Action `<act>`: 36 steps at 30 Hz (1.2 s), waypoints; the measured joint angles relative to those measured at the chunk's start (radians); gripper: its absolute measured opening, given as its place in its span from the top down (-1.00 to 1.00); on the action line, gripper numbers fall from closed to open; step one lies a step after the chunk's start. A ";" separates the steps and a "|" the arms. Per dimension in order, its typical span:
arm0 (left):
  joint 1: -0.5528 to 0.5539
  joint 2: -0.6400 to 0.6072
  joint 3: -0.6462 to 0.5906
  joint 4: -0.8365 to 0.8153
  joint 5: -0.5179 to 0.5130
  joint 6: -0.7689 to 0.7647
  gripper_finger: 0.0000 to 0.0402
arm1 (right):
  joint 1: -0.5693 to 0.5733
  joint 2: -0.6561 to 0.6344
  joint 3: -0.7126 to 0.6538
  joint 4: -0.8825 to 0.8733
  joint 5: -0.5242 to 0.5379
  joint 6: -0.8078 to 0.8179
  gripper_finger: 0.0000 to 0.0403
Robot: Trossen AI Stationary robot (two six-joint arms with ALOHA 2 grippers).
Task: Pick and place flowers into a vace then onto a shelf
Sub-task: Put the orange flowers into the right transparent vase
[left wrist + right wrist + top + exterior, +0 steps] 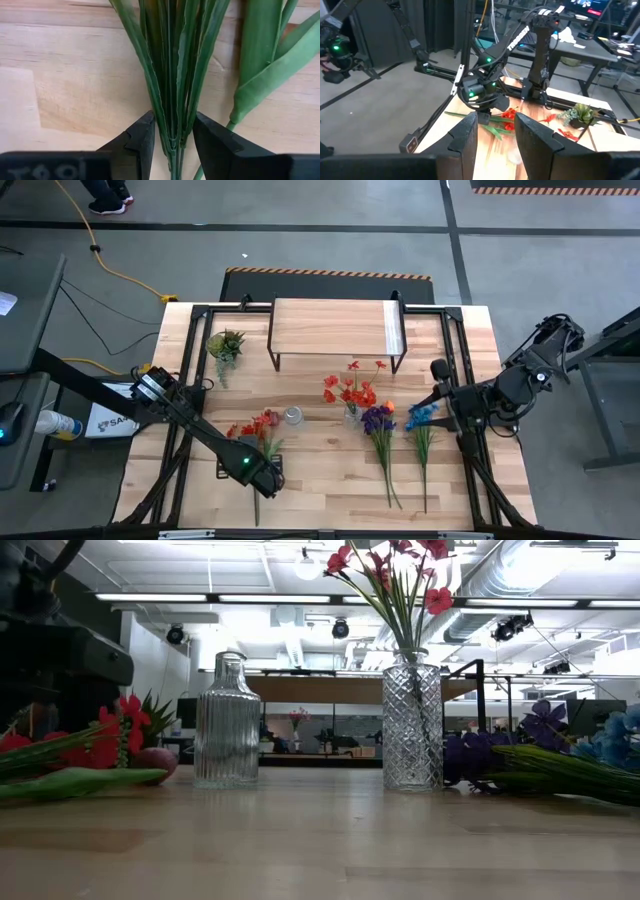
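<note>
The left gripper [172, 137], its fingers pressed on the stems of the red flowers [262, 424] left of the empty vase [292, 416], should lift them level without loosening, while the right gripper [495, 131] waits half open and empty to that vase's right.

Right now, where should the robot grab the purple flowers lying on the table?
Probably on the thin green stems, midway down, coming straight from above. The purple flowers lie flat on the table, blooms toward the shelf and stems trailing toward the front edge. The stems are narrow enough for the fingers to close across them. The blue flowers lie close beside, so stay clear of them.
</note>
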 joint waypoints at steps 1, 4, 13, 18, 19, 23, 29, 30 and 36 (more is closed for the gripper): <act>0.000 0.000 -0.001 0.000 0.007 0.000 0.18 | 0.000 0.000 0.000 0.000 0.006 0.000 0.40; 0.001 0.001 -0.001 -0.006 0.021 0.002 0.19 | 0.000 0.000 0.000 0.000 0.012 -0.002 0.40; 0.000 0.003 -0.001 -0.006 0.047 0.000 0.76 | 0.000 0.000 0.000 0.000 0.012 -0.002 0.40; 0.000 0.003 -0.001 -0.013 0.055 -0.004 0.79 | 0.000 0.000 0.000 0.000 0.012 -0.002 0.40; 0.000 0.003 -0.001 -0.017 0.062 -0.006 0.79 | 0.000 0.000 0.000 0.000 0.012 -0.002 0.40; -0.004 -0.018 -0.008 -0.055 0.084 -0.018 0.79 | 0.000 0.000 0.000 0.000 0.012 -0.002 0.40; -0.028 -0.121 -0.006 -0.136 0.050 -0.051 0.79 | 0.000 0.000 0.000 0.000 0.012 -0.002 0.40; -0.035 -0.136 0.003 -0.153 0.040 -0.060 0.79 | 0.000 0.000 0.000 0.000 0.012 -0.002 0.40; -0.088 -0.215 0.186 -0.422 -0.001 -0.101 0.79 | 0.000 0.000 0.000 -0.001 0.021 -0.003 0.40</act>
